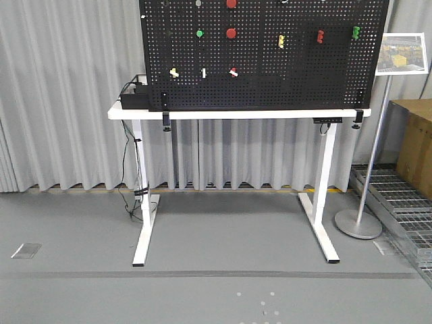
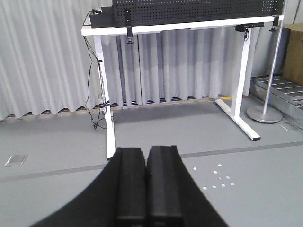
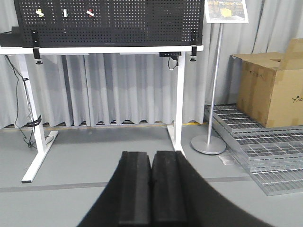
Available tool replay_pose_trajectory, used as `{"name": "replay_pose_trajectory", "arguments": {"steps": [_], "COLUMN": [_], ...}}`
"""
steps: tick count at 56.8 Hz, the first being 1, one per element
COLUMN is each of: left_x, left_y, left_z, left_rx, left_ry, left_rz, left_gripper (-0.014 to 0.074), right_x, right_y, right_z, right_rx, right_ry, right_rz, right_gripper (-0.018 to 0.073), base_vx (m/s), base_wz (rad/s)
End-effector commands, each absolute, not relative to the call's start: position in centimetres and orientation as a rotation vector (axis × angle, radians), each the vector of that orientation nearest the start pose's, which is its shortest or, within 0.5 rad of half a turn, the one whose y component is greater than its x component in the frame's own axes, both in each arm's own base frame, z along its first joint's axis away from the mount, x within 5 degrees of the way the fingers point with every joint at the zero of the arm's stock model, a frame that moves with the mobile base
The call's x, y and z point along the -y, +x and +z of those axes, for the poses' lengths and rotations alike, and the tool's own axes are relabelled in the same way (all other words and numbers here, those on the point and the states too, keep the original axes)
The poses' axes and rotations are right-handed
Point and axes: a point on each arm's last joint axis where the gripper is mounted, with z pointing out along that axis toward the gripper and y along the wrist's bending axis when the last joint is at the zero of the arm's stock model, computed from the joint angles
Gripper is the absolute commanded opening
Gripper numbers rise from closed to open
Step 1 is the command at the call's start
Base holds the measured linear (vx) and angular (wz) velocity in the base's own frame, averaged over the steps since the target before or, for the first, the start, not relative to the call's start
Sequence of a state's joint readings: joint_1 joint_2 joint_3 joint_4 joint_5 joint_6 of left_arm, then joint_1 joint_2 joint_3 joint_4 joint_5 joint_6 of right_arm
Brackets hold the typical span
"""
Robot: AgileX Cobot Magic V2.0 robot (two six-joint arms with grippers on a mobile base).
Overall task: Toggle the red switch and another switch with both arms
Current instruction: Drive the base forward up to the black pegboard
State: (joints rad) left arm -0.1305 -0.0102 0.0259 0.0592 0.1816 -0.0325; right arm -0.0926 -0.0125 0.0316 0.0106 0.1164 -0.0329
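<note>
The red switch [image 1: 233,72], a small red toggle with a white tip, sits in the lower row of a black pegboard [image 1: 270,81] standing on a white table [image 1: 202,113]. In the right wrist view, the red switch [image 3: 89,13] shows at the top left. The other switch [image 1: 174,73] is a small pale yellow toggle to its left, and this pale yellow switch [image 3: 40,13] also shows there. My left gripper [image 2: 146,150] and right gripper [image 3: 151,155] are both shut on nothing, low over the floor and far from the board. The left wrist view shows no switches.
A white toggle [image 1: 204,72] sits between the two switches. Round red [image 1: 231,32] and green [image 1: 199,32] buttons are higher up. A black box [image 1: 135,98] and cables sit at the table's left. A sign stand [image 1: 359,223], a cardboard box [image 3: 272,90] and metal grates [image 3: 265,156] are to the right.
</note>
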Motion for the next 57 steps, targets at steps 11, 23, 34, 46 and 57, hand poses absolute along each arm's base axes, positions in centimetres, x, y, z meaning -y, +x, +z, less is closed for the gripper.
{"name": "replay_pose_trajectory", "arguments": {"steps": [11, 23, 34, 46, 57], "left_x": [0.67, 0.67, 0.67, 0.67, 0.67], "left_y": [5.57, 5.57, 5.57, 5.57, 5.57], "left_z": [19.04, 19.04, 19.04, 19.04, 19.04], "left_rx": [-1.597, -1.597, -1.597, -1.597, -1.597], "left_ry": [0.115, 0.115, 0.115, 0.115, 0.115], "left_rz": [-0.079, -0.079, -0.079, -0.079, -0.079], "left_gripper": [0.0003, 0.0003, 0.0003, 0.0003, 0.0003], "right_x": [0.52, 0.52, 0.52, 0.52, 0.52], "right_y": [5.60, 5.60, 5.60, 5.60, 5.60], "right_z": [19.89, 19.89, 19.89, 19.89, 19.89], "right_rx": [-1.532, -1.532, -1.532, -1.532, -1.532], "right_ry": [0.043, 0.043, 0.043, 0.043, 0.043], "right_rz": [-0.104, -0.104, -0.104, -0.104, -0.104], "right_gripper": [-0.0006, -0.0006, -0.0006, -0.0006, -0.0006], "base_vx": [0.00, 0.00, 0.04, 0.12, 0.21], "base_wz": [0.00, 0.00, -0.02, -0.01, 0.04]}}
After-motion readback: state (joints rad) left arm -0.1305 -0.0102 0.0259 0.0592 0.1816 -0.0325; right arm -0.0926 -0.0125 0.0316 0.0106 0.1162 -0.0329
